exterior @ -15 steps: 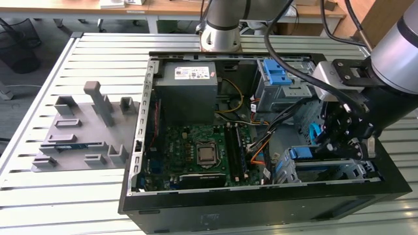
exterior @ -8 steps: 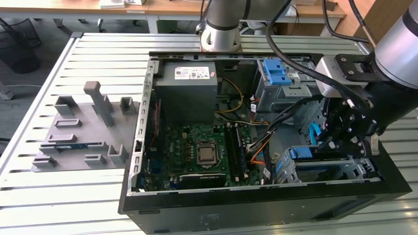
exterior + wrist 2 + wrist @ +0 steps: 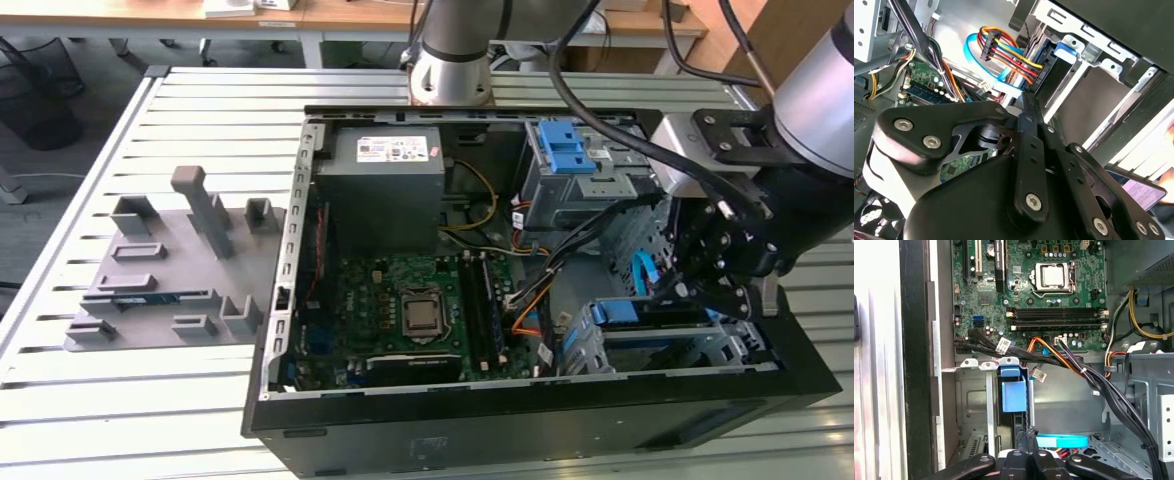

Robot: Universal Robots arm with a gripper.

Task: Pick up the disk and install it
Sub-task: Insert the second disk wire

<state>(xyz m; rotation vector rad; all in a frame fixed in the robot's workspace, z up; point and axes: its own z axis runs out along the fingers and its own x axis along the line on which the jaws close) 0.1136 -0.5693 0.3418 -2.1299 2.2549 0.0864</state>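
Black linkage gripper (image 3: 727, 262), fingers pinched together and holding nothing, hovers lower right over the blue-framed silver disk (image 3: 1013, 396), which stands edge-up because slotted in its grey metal bay (image 3: 970, 400).

There is one open computer case (image 3: 534, 400) on one slatted table (image 3: 200, 90). Inside it I count one motherboard (image 3: 400, 310) with one processor socket (image 3: 422, 312), one grey power supply box (image 3: 387, 190), and two grey drive cages with blue parts (image 3: 577, 165). In the first wrist view the motherboard shows four memory slots (image 3: 1054, 319). One disk in a blue carrier (image 3: 1013, 397) stands in the lower bay. One grey fixture tray (image 3: 174, 270) lies beside the case. One robot arm carries one gripper (image 3: 727, 260).
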